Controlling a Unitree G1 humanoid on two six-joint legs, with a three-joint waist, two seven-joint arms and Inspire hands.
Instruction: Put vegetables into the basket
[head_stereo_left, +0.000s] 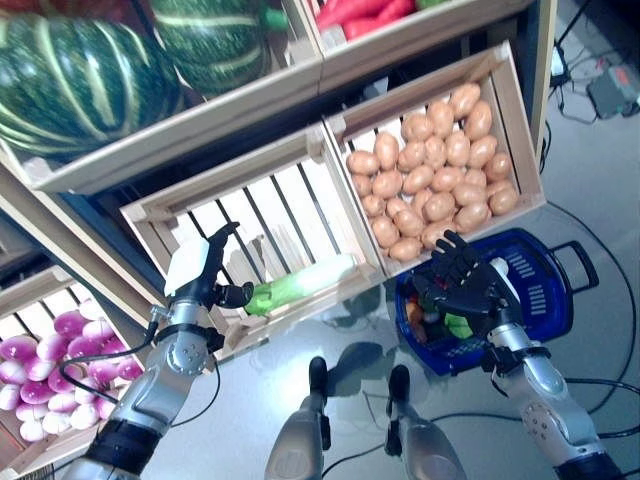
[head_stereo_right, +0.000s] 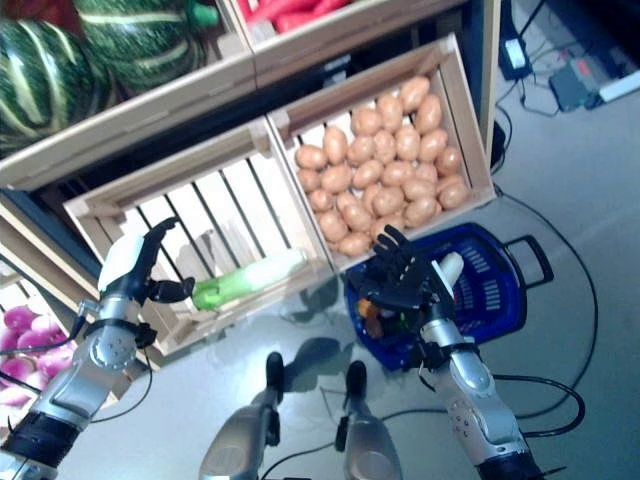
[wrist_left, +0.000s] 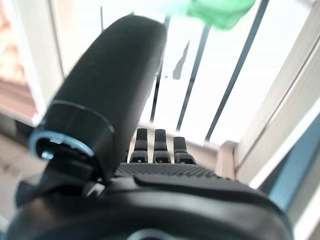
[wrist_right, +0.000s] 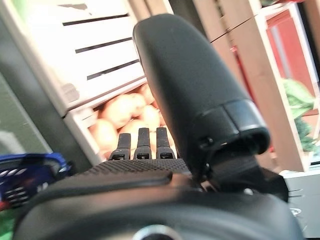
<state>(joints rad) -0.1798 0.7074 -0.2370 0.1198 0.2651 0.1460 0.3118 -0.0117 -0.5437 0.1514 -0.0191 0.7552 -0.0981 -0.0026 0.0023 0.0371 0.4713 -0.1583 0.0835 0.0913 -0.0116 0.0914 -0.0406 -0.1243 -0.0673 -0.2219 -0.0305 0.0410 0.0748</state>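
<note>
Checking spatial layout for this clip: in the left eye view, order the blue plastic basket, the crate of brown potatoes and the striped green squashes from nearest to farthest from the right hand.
1. Blue plastic basket, directly under the right hand.
2. Crate of brown potatoes, just above it.
3. Striped green squashes, far upper left.

I see bright, washed-out light; the glossy floor (head_stereo_left: 250, 370) glares, and both wrist views blur up close.
</note>
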